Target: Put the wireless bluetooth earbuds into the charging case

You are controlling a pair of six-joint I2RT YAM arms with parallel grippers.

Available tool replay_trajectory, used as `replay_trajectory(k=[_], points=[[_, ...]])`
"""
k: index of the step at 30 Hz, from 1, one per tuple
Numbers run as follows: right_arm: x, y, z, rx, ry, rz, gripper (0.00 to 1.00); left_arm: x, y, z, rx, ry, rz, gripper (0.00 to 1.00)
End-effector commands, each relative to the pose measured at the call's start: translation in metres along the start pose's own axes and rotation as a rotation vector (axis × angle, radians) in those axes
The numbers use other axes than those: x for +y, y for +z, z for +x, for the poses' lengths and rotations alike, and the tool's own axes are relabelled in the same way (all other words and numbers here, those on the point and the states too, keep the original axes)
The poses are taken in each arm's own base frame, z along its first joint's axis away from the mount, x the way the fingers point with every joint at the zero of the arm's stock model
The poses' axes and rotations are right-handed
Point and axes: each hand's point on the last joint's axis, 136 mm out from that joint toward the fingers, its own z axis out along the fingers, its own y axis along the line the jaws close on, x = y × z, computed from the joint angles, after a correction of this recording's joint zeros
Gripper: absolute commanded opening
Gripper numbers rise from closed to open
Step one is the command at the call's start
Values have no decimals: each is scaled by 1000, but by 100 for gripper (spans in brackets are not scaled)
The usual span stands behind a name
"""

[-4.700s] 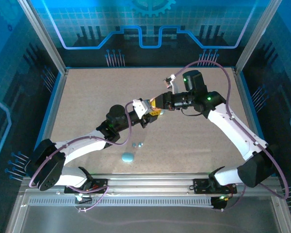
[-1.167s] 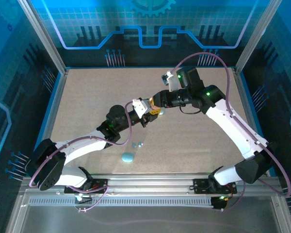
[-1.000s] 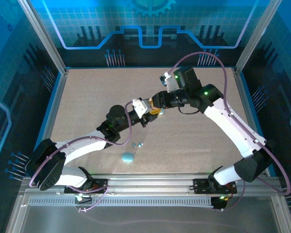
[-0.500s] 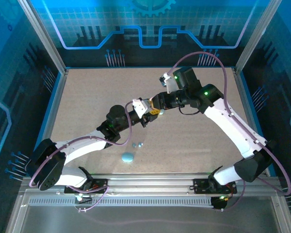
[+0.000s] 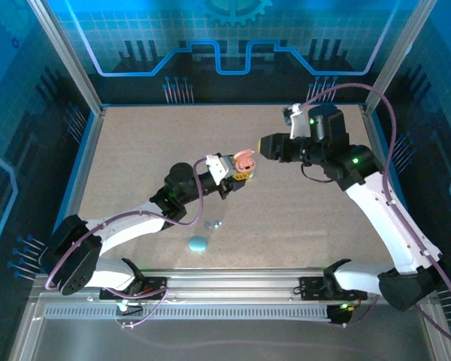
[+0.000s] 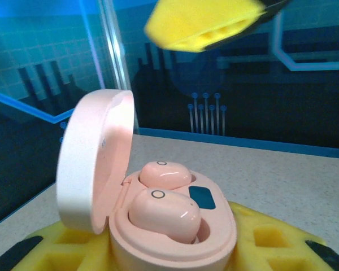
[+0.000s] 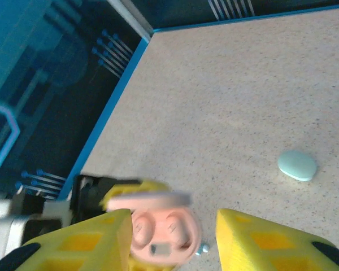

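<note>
My left gripper [image 5: 240, 170] is shut on an open pink charging case [image 5: 245, 160] held above the middle of the table. In the left wrist view the case [image 6: 175, 234] sits between yellow fingers [image 6: 265, 245], its lid [image 6: 93, 169] tipped up to the left, and two pink earbuds [image 6: 164, 213] [image 6: 165, 174] sit in its wells. My right gripper [image 5: 264, 145] hangs open just right of the case, apart from it. Its wrist view looks down on the case [image 7: 161, 234] between the spread fingers [image 7: 96, 243]. Two tiny light blue earbuds [image 5: 213, 223] lie on the table.
A pale teal oval case [image 5: 198, 243] lies shut near the front edge, and another pale teal piece shows [image 7: 297, 165] in the right wrist view. That other piece shows under the pink case. Blue walls ring the speckled tabletop [image 5: 150, 143].
My right gripper has drawn back to the right, off the pink case, and its arm has swung outward. The case with its raised lid now shows. The left arm has stayed put.
</note>
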Motion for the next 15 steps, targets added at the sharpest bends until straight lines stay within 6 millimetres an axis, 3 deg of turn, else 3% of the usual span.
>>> replay_trajectory(k=[1,8,15], points=[[0,11,-6,38,91,-73,46,-17,3,-33,-93,8,113,31],[5,40,10,232,94,-126,48,-17,5,-35,-94,0,117,31],[14,36,28,268,81,-203,49,-10,5,-38,-100,-24,89,32]])
